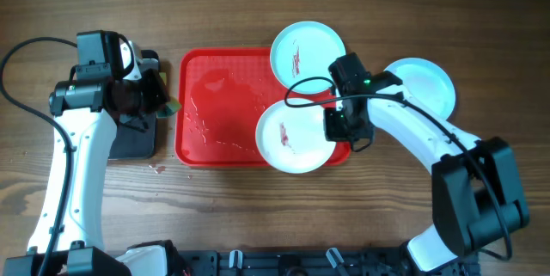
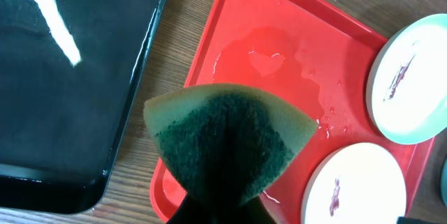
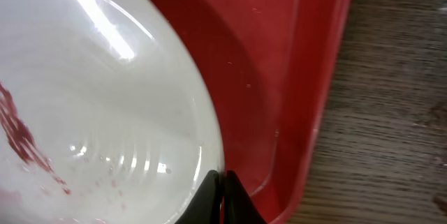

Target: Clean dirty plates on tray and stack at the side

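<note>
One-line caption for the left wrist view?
Green scouring sponge held near wet red plastic tray carrying two red-smeared round plates.

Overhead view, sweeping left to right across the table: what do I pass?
black tray → red tray → pale plate on the bare wood

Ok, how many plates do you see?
3. The far plate sits over the tray's far right corner, the near plate over its near right corner, both smeared red; the third plate lies on the table right of it.
</note>
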Controlling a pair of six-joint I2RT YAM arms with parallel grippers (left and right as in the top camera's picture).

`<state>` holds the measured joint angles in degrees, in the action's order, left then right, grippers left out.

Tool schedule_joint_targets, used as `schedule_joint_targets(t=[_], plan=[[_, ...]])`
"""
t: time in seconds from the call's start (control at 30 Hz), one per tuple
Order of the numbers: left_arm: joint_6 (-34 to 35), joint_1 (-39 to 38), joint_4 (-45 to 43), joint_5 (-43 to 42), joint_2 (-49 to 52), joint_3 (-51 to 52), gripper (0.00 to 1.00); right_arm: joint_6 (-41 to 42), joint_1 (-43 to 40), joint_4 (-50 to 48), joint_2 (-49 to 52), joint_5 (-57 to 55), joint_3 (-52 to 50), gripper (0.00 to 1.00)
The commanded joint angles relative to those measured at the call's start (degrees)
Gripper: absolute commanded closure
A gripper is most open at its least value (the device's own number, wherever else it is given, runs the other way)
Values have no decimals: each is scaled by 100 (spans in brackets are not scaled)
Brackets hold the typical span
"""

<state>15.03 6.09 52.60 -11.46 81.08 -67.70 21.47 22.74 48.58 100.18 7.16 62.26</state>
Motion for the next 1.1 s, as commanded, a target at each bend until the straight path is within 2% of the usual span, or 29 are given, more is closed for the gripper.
schedule_joint_targets(t=[0.0, 0.1, 0.2, 0.33, 0.43, 0.53, 0.63, 0.67, 0.8, 0.93, 0.97, 1.07], plan=[[-133, -24, 2, 61, -116, -138, 96, 1139, 442, -380, 35, -125, -52, 95], [-133, -24, 4, 59, -116, -138, 96, 1810, 946, -1047, 286, -120, -52, 95], [-133, -24, 7, 59, -116, -138, 96, 2022, 1266, -1576, 452, -120, -50, 94], [-129, -24, 7, 59, -116, -138, 96, 2216, 1298, -2262, 623, -297, -50, 81], [-129, -24, 31, 61, -116, -138, 96, 2197, 1270, -2402, 938, -201, -44, 72], [-111, -24, 31, 61, -114, -136, 96, 2194, 1211, -2441, 955, -131, -44, 76], [-20, -26, 26, 57, -66, -129, 96, 2199, 1211, -2518, 955, -116, -44, 93], [46, -26, 20, 55, -26, -120, 96, 2199, 1211, -2566, 955, -90, -44, 96], [39, -225, -96, -605, 520, -116, 96, 2194, 1211, -2706, 955, 59, -39, 96], [39, -826, -496, -719, 1128, -116, 96, 2048, 1211, -2758, 955, 234, -39, 96], [-81, -1156, -752, -717, 1445, -116, 96, 1952, 1211, -2756, 955, 256, -39, 96], [-796, -1526, -1143, -693, 1945, -116, 96, 1832, 1211, -2747, 955, 343, -39, 96]])
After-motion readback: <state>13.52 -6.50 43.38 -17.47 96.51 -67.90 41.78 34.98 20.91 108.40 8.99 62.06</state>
